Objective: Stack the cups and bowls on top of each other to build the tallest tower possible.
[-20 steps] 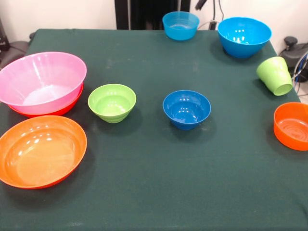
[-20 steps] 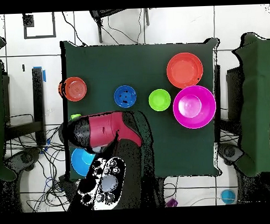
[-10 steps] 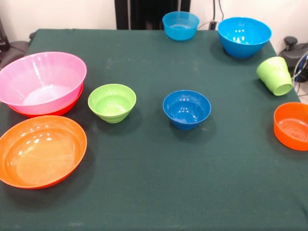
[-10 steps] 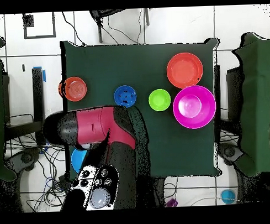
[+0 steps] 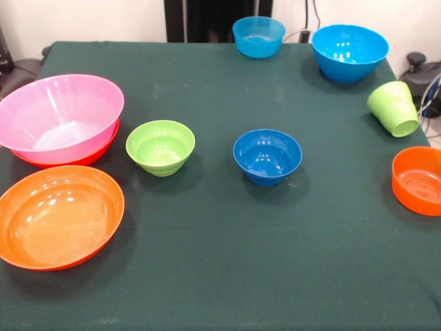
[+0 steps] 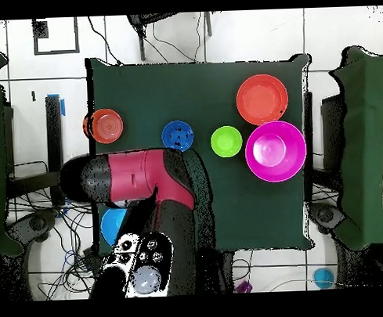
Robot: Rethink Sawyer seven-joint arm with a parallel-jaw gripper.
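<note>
Overhead view is showing the red arm [image 6: 140, 178] folding over the table's [image 5: 220, 276] robot-side edge; its gripper cannot be made out. The pink bowl [image 5: 60, 117] is sitting nested in an orange bowl [image 5: 103, 148] at one side edge; the green cup [image 5: 394, 108] is lying tipped near the opposite edge.

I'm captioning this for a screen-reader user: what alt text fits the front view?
Bowls sit scattered on a dark green table: a big pink bowl nested in an orange one at left, a wide orange bowl in front, lime green bowl and dark blue bowl mid-table, and two sky blue bowls at the back. A lime green cup lies tipped at right, above a smaller orange bowl.
</note>
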